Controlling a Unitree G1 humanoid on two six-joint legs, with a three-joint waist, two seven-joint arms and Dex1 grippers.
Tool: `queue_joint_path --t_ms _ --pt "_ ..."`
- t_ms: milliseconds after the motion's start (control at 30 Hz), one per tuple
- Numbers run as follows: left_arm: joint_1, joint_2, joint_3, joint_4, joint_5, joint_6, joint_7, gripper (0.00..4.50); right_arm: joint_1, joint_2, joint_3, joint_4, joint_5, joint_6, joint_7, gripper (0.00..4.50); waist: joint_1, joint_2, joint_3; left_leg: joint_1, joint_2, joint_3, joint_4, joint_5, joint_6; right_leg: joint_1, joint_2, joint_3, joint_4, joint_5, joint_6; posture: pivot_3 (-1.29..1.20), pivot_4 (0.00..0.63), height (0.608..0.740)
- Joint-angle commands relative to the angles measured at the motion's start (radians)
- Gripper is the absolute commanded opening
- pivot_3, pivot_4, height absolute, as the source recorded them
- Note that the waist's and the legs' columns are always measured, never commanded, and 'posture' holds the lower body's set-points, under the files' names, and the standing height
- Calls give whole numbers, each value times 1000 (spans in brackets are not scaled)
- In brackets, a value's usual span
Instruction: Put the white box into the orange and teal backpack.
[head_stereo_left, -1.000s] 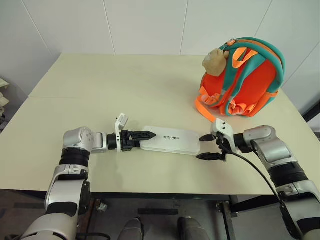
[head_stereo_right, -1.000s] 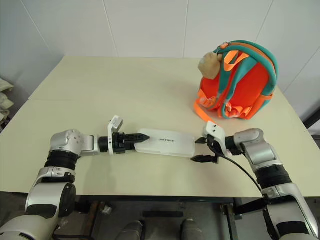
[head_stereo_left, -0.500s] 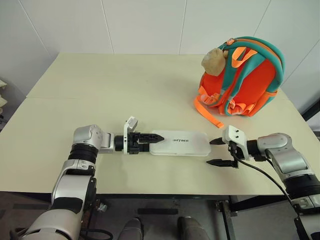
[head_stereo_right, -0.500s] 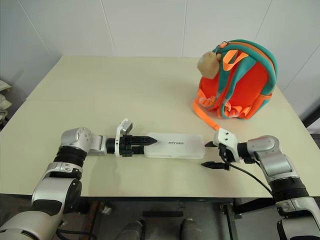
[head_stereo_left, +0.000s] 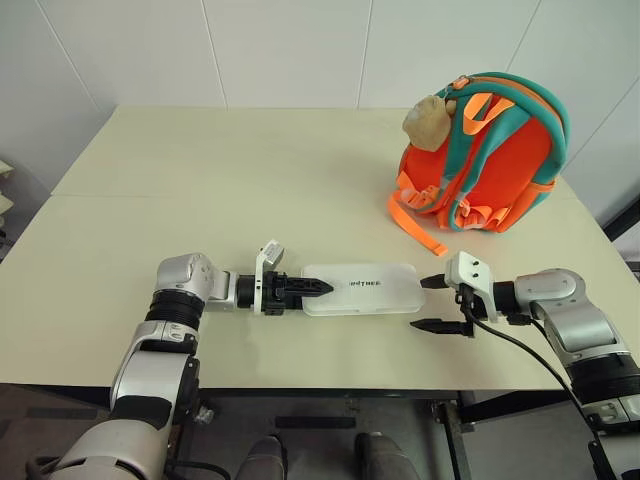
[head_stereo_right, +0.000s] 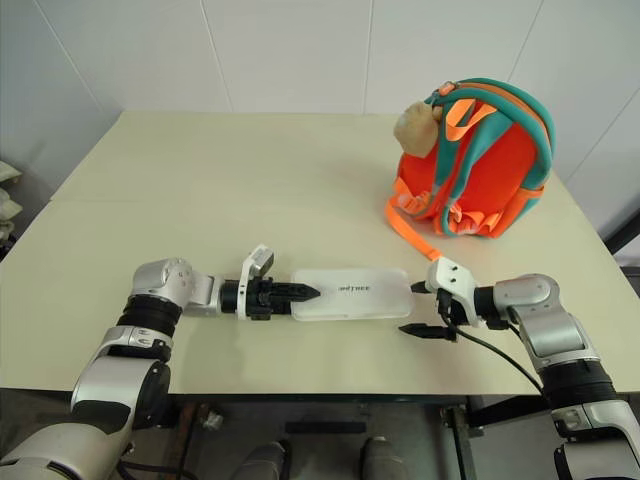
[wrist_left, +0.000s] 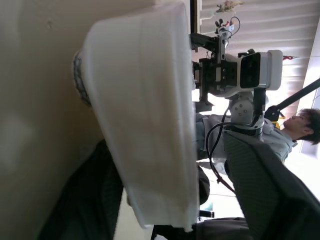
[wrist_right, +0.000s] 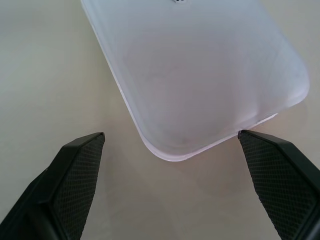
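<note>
The flat, white translucent plastic box (head_stereo_left: 362, 289) lies on the cream desk (head_stereo_left: 250, 180) near its front edge, well apart from the orange and teal fabric backpack (head_stereo_left: 490, 155) standing at the far right corner. The left tool (head_stereo_left: 318, 288) has its fingers on the box's left end, though whether they are fully clamped cannot be told; the right tool (head_stereo_left: 433, 303) stands wide open, empty, just off the right end. Judged progress: grasp under way, lift and insertion outstanding.

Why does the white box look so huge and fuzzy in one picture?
Left wrist view: the white box sits right against the lens, so it looms large and soft. Right wrist view: its rounded end looks milky, with a faint shadow on the table. Left eye view: even light, box sharp.
</note>
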Motion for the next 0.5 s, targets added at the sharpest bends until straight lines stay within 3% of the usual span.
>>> queue_joint_path --t_ms 33,100,333,500 --pt "14 -18 36 -11 -25 23 14 1678 8 -14 -26 -27 17 -3 2 4500 0 0 0 0 0 0 0 0 0 0 0 0 0 0 0 0 150 740" --pt "17 -26 63 -12 -30 31 34 1276 14 -11 -28 -40 23 7 -1 4500 0 0 0 0 0 0 0 0 0 0 0 0 0 0 0 0 150 740" --pt "11 -51 184 -55 -66 53 92 1276 40 -1 -42 -89 44 38 -21 4500 0 0 0 0 0 0 0 0 0 0 0 0 0 0 0 0 150 740" --pt "32 68 179 -186 -92 5 15 1276 7 6 -132 -46 70 68 -123 4500 -5 0 0 0 1 0 0 0 -1 -1 0 0 1 0 0 0 150 740"
